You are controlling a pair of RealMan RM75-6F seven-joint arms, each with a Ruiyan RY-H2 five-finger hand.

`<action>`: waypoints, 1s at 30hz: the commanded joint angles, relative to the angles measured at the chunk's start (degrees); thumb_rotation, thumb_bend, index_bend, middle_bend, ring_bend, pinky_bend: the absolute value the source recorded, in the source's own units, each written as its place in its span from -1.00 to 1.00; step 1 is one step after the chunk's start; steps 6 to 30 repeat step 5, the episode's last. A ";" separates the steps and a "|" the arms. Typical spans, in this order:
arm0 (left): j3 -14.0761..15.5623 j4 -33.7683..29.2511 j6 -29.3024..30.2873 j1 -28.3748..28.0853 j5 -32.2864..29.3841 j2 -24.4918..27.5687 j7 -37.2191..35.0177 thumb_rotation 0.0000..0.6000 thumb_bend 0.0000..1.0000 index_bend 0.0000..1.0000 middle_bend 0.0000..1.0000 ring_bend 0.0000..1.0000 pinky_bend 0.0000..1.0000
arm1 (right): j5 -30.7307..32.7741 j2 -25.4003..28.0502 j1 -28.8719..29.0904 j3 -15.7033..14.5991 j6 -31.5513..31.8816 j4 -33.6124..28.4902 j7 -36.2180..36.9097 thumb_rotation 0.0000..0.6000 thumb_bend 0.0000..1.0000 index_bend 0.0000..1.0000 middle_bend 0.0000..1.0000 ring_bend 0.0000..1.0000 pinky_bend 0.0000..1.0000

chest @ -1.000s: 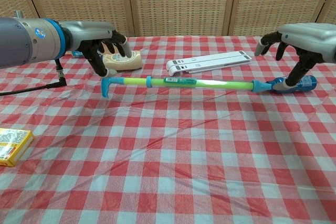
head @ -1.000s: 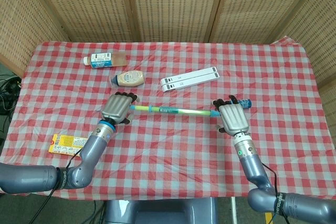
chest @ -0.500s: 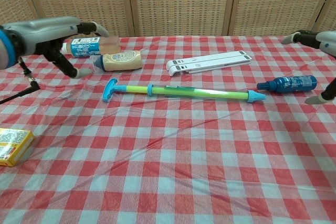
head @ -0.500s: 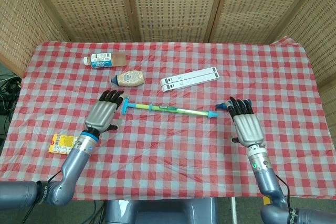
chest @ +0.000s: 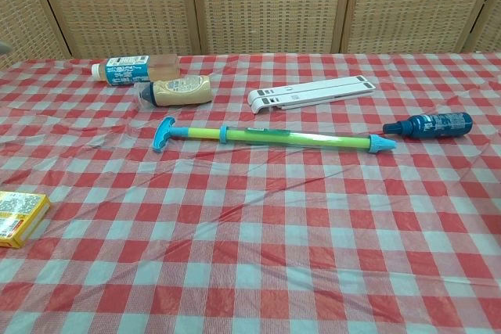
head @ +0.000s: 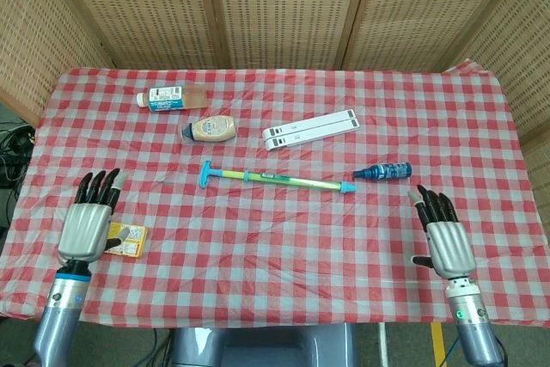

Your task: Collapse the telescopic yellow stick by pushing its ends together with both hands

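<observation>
The yellow-green telescopic stick lies on the checked cloth in the middle of the table, with a blue T-handle on its left end and a blue cone tip on its right end. My left hand hovers at the front left of the table, fingers spread and empty, far from the handle. Near the front right edge my right hand is likewise spread and empty, well short of the tip. Neither hand shows in the chest view.
A blue spray bottle lies just right of the stick's tip. Behind the stick are a white folded stand, a beige squeeze bottle and a drink bottle. A yellow box sits under my left hand.
Both hands have let the stick's ends go and drawn back toward the front edge, left hand to the left, right hand to the right. The stick lies still, the same length as a second ago.
</observation>
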 commanded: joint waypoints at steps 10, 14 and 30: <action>2.54 2.15 2.42 7.06 2.51 1.67 0.37 1.00 -0.75 -1.00 -1.00 -1.00 -1.00 | -3.83 2.18 -4.25 -0.58 4.43 1.32 2.07 1.00 -0.70 -1.00 -1.00 -1.00 -1.00; 2.54 2.15 2.42 7.06 2.51 1.67 0.37 1.00 -0.75 -1.00 -1.00 -1.00 -1.00 | -3.83 2.18 -4.25 -0.58 4.43 1.32 2.07 1.00 -0.70 -1.00 -1.00 -1.00 -1.00; 2.54 2.15 2.42 7.06 2.51 1.67 0.37 1.00 -0.75 -1.00 -1.00 -1.00 -1.00 | -3.83 2.18 -4.25 -0.58 4.43 1.32 2.07 1.00 -0.70 -1.00 -1.00 -1.00 -1.00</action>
